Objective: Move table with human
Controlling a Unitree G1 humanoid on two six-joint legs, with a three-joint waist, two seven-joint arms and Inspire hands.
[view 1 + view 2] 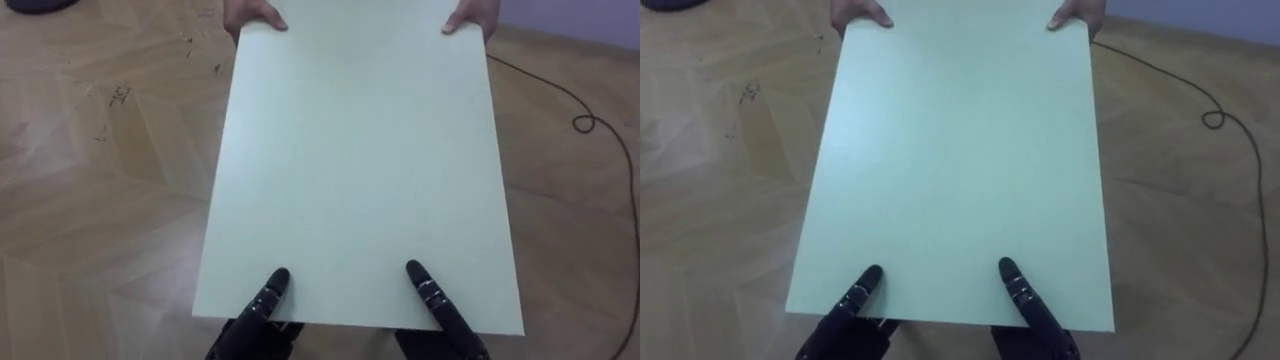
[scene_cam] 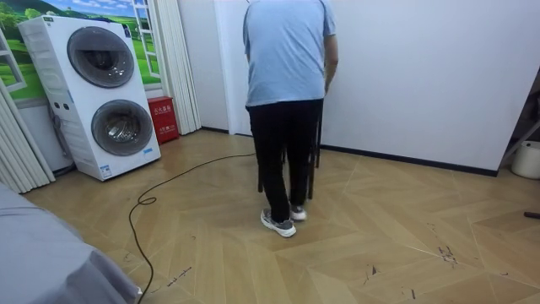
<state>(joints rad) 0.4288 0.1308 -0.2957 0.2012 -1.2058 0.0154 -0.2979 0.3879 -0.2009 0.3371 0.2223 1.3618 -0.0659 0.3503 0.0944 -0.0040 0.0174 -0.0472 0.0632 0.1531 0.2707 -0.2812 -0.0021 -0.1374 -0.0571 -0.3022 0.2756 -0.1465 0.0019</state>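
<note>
Nearest the camera, the near edge of the table (image 1: 360,160) is being met by the two robot hands. The left hand (image 1: 262,305) and the right hand (image 1: 438,305) are each being laid with a thumb flat on the pale green top, well apart from each other. The rest of each hand is being hidden under the board, so it cannot be told whether the edge is really being clasped.

The far edge is being held at both corners by the person's hands (image 1: 255,14). In the room view the person (image 2: 287,76) is being seen from behind, and the robot is being covered by this body.

The step in hand is judged to be the shared carrying itself. For the next move, an equal height at both ends and steps matched to the person are being called for. A dark cable (image 1: 590,120) is lying on the wooden floor (image 1: 100,200) at the robot's right, and it is to be avoided.
</note>
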